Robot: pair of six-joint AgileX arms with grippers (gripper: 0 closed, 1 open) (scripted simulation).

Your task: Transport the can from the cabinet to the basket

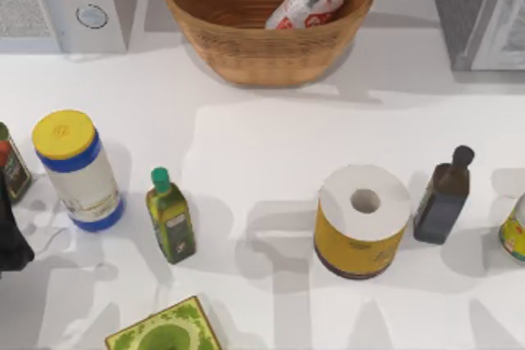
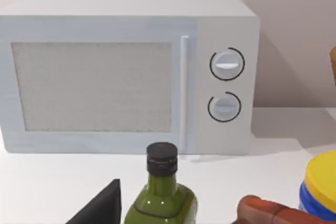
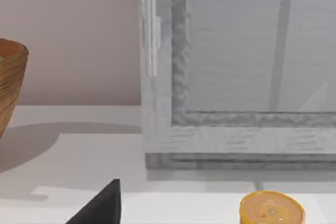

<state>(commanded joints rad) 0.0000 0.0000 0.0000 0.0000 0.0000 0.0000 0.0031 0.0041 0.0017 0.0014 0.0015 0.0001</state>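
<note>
While the can (image 1: 305,0) lies tilted inside the basket (image 1: 246,47) at the table's far edge, between the microwave (image 1: 49,2) at far left and the cabinet (image 1: 480,10) at far right, the white table (image 1: 246,153) between basket and front row is bare. Front row, left to right: yellow-lidded jar (image 1: 75,168), green bottle (image 1: 169,215), paper roll (image 1: 361,219), dark bottle (image 1: 443,196); a green box (image 1: 164,329) sits at the near edge. Left arm (image 1: 10,235) is parked at the left edge; a dark finger tip shows in each wrist view, left (image 2: 100,208) and right (image 3: 100,205), but how far either claw is open, or whether it holds anything, I cannot tell.
</note>
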